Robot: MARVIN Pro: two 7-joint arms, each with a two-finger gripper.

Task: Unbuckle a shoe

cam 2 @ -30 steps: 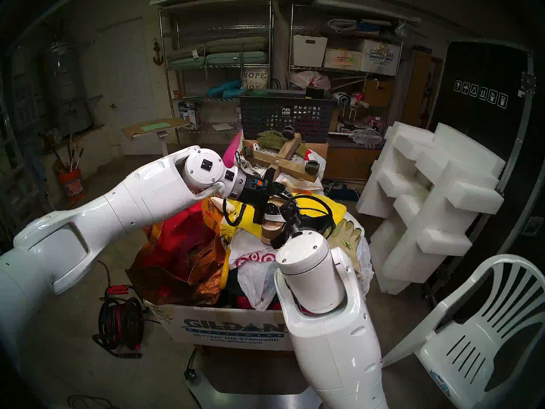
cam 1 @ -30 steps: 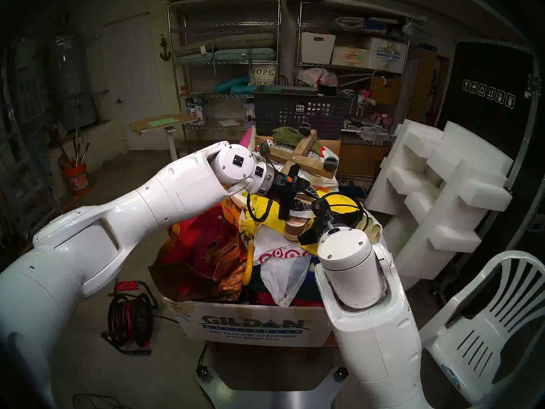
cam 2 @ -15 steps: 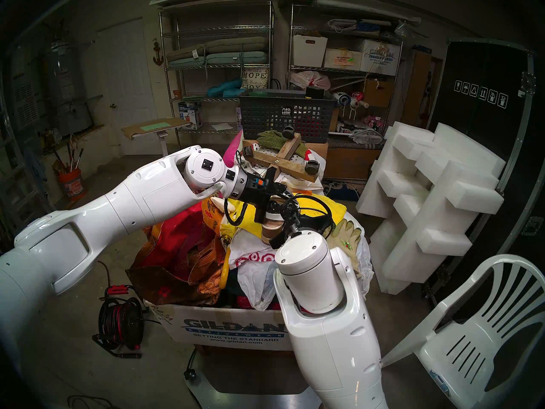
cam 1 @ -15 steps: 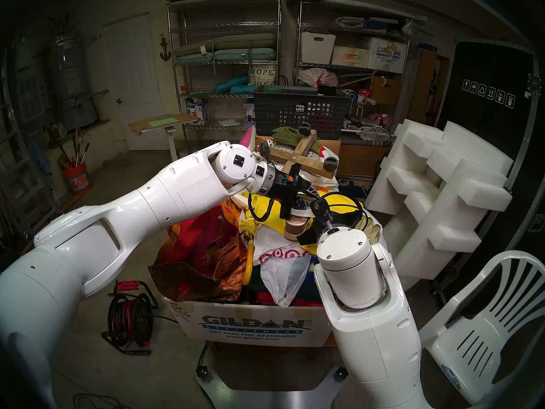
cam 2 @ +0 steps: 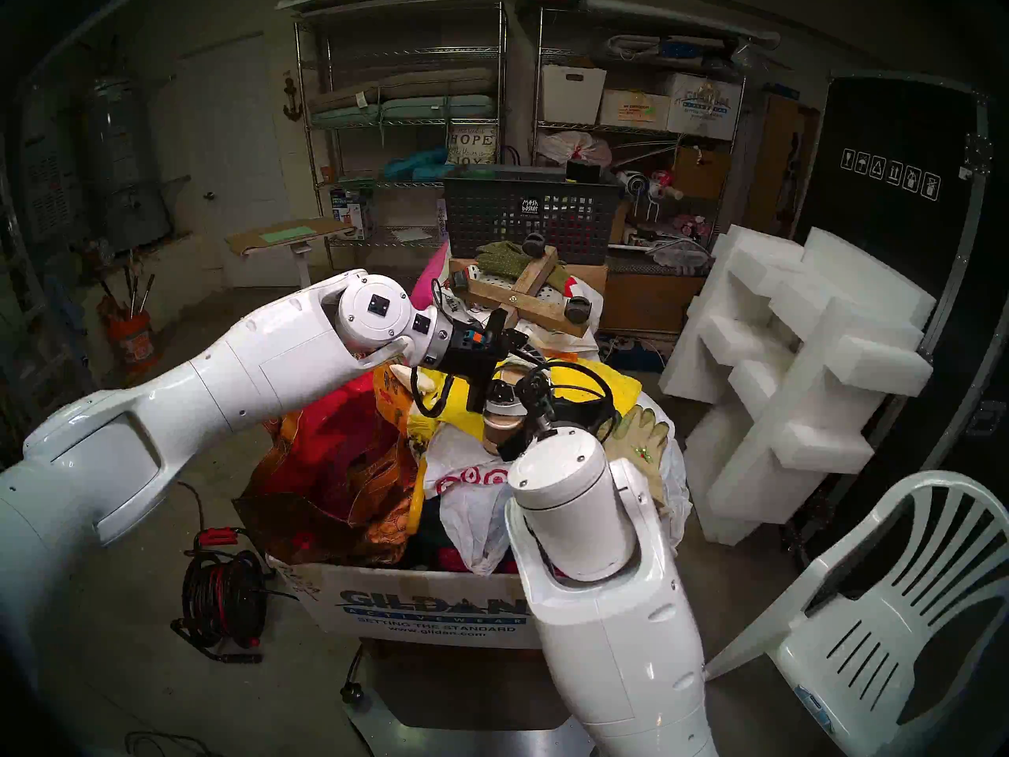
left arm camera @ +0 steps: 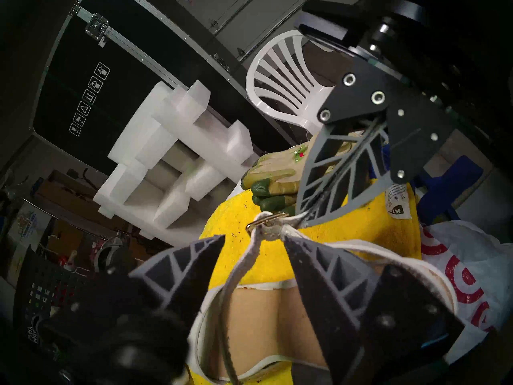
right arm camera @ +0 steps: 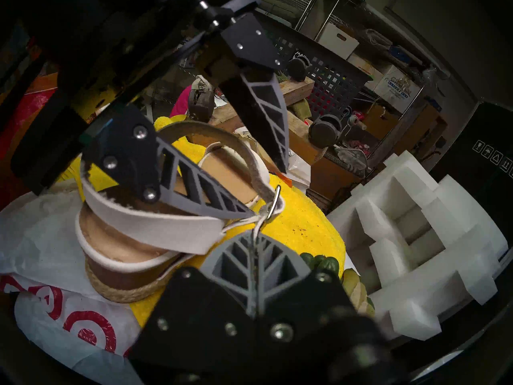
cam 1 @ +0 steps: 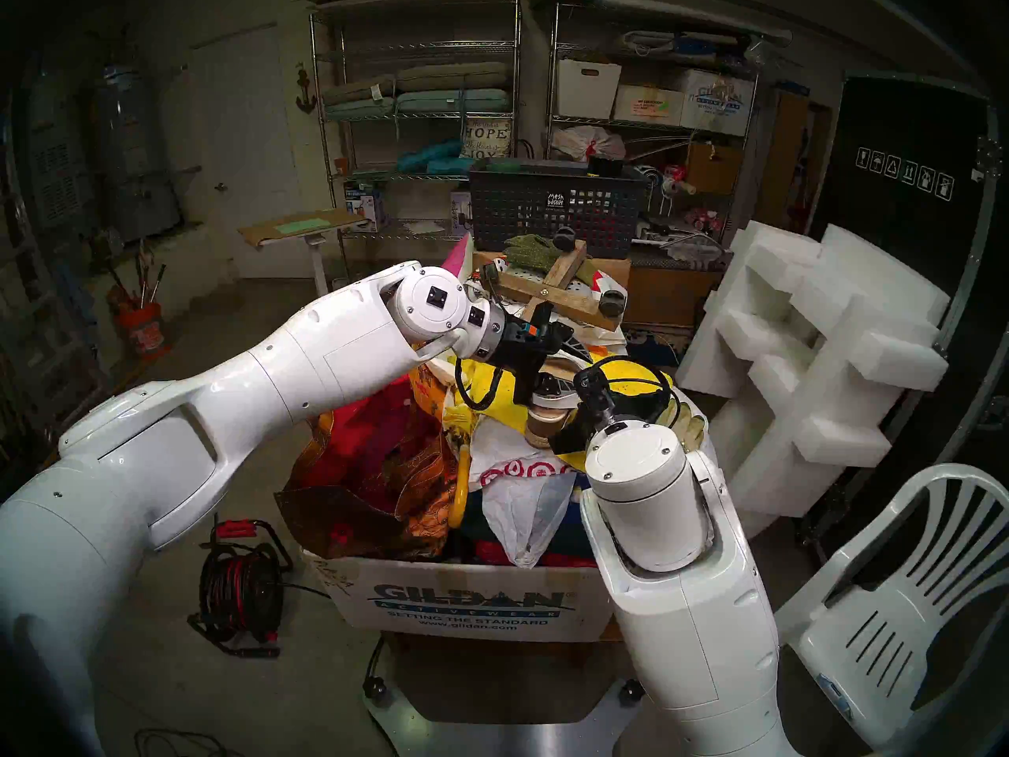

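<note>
The shoe [right arm camera: 119, 242], a wedge sandal with white straps, cream insole and jute-trimmed sole, lies on a yellow cloth [left arm camera: 347, 229] atop the pile; it also shows between both wrists in the head view [cam 1: 546, 420]. Its thin ankle strap [left arm camera: 241, 265] runs up to a gold buckle [left arm camera: 263, 222]. My left gripper [left arm camera: 254, 237] is open, fingers either side of that thin strap just below the buckle. My right gripper [right arm camera: 254, 235] is shut on the strap end right at the buckle [right arm camera: 273, 202]. Both arms hide most of the shoe in the head views.
The pile fills a Gildan cardboard box [cam 1: 453, 603], with a Target bag [cam 1: 518, 474] and a green work glove [left arm camera: 272, 181] beside the shoe. Behind stand a wooden dolly [cam 1: 557, 291] and dark mesh basket [cam 1: 551, 209]. Foam blocks [cam 1: 819, 330] and a white chair [cam 1: 901, 603] are right.
My left gripper's jaws have spread wider. The right gripper stays shut in the same place.
</note>
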